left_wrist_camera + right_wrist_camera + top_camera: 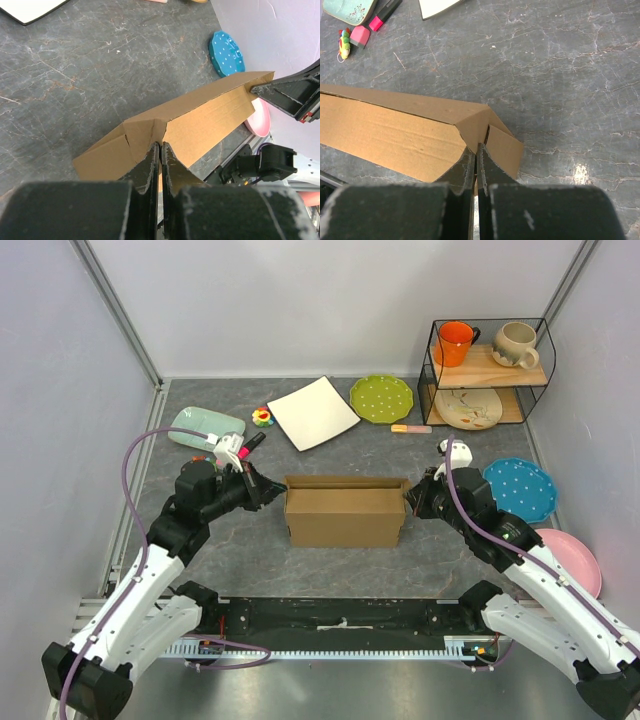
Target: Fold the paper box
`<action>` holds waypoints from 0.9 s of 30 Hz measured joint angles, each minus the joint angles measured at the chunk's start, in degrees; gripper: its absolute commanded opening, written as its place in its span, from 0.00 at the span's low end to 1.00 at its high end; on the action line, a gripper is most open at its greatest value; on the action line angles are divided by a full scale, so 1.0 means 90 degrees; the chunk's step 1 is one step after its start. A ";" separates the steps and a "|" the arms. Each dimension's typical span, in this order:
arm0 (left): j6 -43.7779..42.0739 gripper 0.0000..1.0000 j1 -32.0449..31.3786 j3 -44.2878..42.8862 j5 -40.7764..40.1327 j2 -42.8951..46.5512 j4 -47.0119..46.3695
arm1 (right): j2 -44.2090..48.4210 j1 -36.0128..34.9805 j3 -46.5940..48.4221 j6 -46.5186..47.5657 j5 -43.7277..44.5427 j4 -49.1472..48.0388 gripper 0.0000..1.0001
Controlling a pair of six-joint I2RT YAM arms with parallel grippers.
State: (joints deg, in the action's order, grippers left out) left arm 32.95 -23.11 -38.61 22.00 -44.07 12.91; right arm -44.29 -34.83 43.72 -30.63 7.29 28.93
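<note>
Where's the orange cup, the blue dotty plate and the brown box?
orange cup (455,343): top camera view, on its side wall.
blue dotty plate (520,489): top camera view, middle of the plate.
brown box (345,525): top camera view, on its front wall.

No text, label, brand, number or sign was legible anywhere, the paper box (345,512) included.
</note>
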 measured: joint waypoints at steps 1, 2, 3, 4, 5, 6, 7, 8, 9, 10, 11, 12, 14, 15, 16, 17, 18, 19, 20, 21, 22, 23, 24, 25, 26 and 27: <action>0.0063 0.06 0.0002 -0.0002 0.0000 -0.0024 -0.0019 | 0.0000 -0.0007 0.0000 0.0000 0.0022 0.0000 0.00; 0.0136 0.06 0.0012 -0.0002 0.0000 -0.0034 -0.0027 | 0.0000 -0.0012 0.0000 0.0000 0.0034 0.0000 0.00; 0.0204 0.06 0.0017 -0.0002 0.0005 -0.0034 -0.0027 | 0.0000 -0.0015 -0.0002 0.0000 0.0041 0.0000 0.00; 0.0253 0.06 0.0017 -0.0002 0.0007 -0.0032 -0.0024 | 0.0000 -0.0022 -0.0010 0.0000 0.0053 -0.0005 0.00; 0.0306 0.06 0.0017 -0.0002 0.0012 -0.0034 -0.0027 | 0.0000 -0.0024 -0.0012 0.0000 0.0070 -0.0010 0.00; 0.0357 0.06 0.0017 -0.0002 0.0012 -0.0034 -0.0027 | -0.0002 -0.0024 -0.0015 0.0000 0.0078 -0.0017 0.00; 0.0406 0.06 0.0017 -0.0002 0.0015 -0.0034 -0.0024 | -0.0002 -0.0024 -0.0022 0.0000 0.0087 -0.0027 0.00; 0.0440 0.06 0.0017 -0.0002 0.0015 -0.0032 -0.0024 | -0.0002 -0.0029 -0.0022 0.0000 0.0092 -0.0027 0.00; 0.0476 0.06 0.0017 -0.0002 0.0015 -0.0034 -0.0024 | -0.0002 -0.0032 -0.0022 0.0002 0.0107 -0.0029 0.00; 0.0517 0.06 0.0017 -0.0002 0.0017 -0.0034 -0.0024 | -0.0005 -0.0036 -0.0024 0.0002 0.0119 -0.0027 0.00; 0.0559 0.06 0.0017 -0.0002 0.0017 -0.0034 -0.0024 | -0.0005 -0.0044 -0.0024 0.0002 0.0136 -0.0027 0.00; 0.0593 0.06 0.0017 -0.0002 0.0019 -0.0039 -0.0024 | -0.0007 -0.0053 -0.0024 0.0000 0.0158 -0.0029 0.00; 0.0690 0.06 0.0017 -0.0022 0.0022 -0.0087 -0.0017 | -0.0007 -0.0078 -0.0024 0.0002 0.0192 -0.0029 0.00; 0.0724 0.06 0.0019 -0.0049 0.0027 -0.0124 -0.0012 | -0.0007 -0.0085 -0.0024 0.0002 0.0209 -0.0029 0.00; 0.0775 0.07 0.0019 -0.0095 0.0053 -0.0194 0.0000 | -0.0007 -0.0100 -0.0024 0.0002 0.0240 -0.0027 0.00; 0.0826 0.08 0.0022 -0.0155 0.0073 -0.0272 0.0010 | -0.0007 -0.0109 -0.0024 0.0005 0.0265 -0.0024 0.00; 0.0872 0.08 0.0024 -0.0214 0.0078 -0.0350 0.0029 | -0.0007 -0.0117 -0.0024 0.0007 0.0287 -0.0024 0.00; 0.0908 0.09 0.0027 -0.0260 0.0080 -0.0418 0.0032 | -0.0007 -0.0121 -0.0024 0.0005 0.0308 -0.0022 0.00; 0.0930 0.09 0.0029 -0.0291 0.0083 -0.0464 0.0044 | -0.0007 -0.0129 -0.0024 0.0005 0.0330 -0.0022 0.00; 0.0947 0.09 0.0029 -0.0340 0.0087 -0.0520 0.0080 | -0.0007 -0.0143 -0.0024 0.0005 0.0352 -0.0022 0.00; 0.0954 0.09 0.0029 -0.0364 0.0087 -0.0549 0.0092 | -0.0007 -0.0158 -0.0024 0.0007 0.0372 -0.0019 0.00; 0.0957 0.09 0.0029 -0.0381 0.0087 -0.0559 0.0112 | -0.0007 -0.0163 -0.0024 0.0005 0.0379 -0.0019 0.00; 0.0959 0.09 0.0029 -0.0391 0.0087 -0.0559 0.0143 | -0.0007 -0.0172 -0.0024 0.0005 0.0386 -0.0019 0.00; 0.0959 0.09 0.0029 -0.0401 0.0087 -0.0549 0.0170 | -0.0007 -0.0187 -0.0024 0.0005 0.0403 -0.0019 0.00; 0.0959 0.08 0.0029 -0.0401 0.0087 -0.0542 0.0189 | -0.0007 -0.0199 -0.0024 0.0005 0.0420 -0.0017 0.00; 0.0952 0.07 0.0029 -0.0403 0.0078 -0.0527 0.0214 | -0.0007 -0.0204 -0.0024 0.0005 0.0420 -0.0017 0.00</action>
State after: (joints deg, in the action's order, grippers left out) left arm 41.52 -22.85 -42.24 22.70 -48.82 14.83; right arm -44.36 -36.67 43.51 -30.59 11.07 28.77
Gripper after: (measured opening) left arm 0.092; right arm 0.029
